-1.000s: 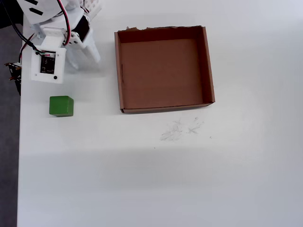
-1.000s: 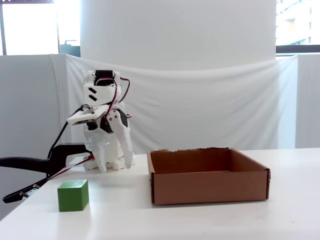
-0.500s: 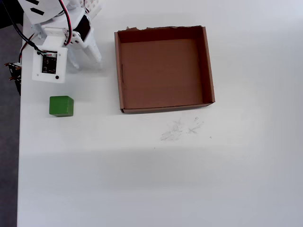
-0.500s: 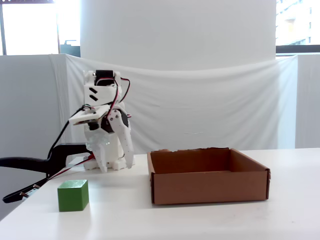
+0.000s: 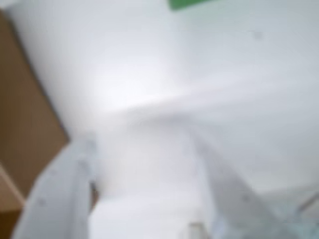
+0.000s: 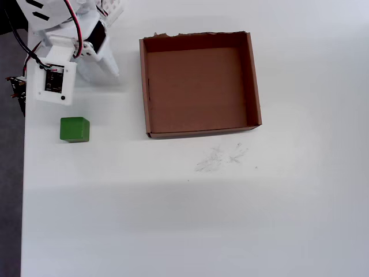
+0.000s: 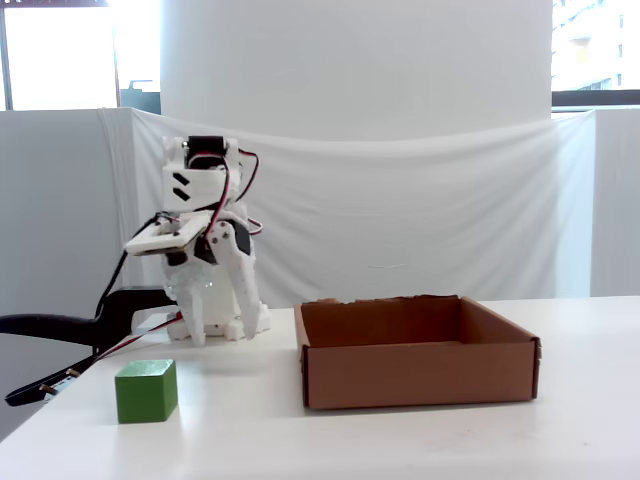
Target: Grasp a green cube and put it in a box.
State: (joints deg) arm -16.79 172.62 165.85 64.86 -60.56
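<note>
The green cube (image 6: 75,129) rests on the white table near its left edge, left of the box (image 6: 196,86) and apart from it. In the fixed view the green cube (image 7: 146,390) is at the front left and the brown cardboard box (image 7: 420,372) stands empty to its right. My gripper (image 6: 99,76) hangs behind the cube, fingers pointing down at the table, open and empty. The blurred wrist view shows the gripper (image 5: 139,137) with both fingers spread, a strip of green cube (image 5: 192,3) at the top edge and the box (image 5: 20,129) at the left.
The table's left edge (image 6: 23,173) lies close beside the cube, with dark floor beyond it. A black clamp and cables (image 7: 60,330) stick out at the left by the arm's base. Faint pencil marks (image 6: 219,157) lie below the box.
The arm has swung a little to the left in the overhead view, with the wrist board shifting left and forward. Cube and box have not moved.
</note>
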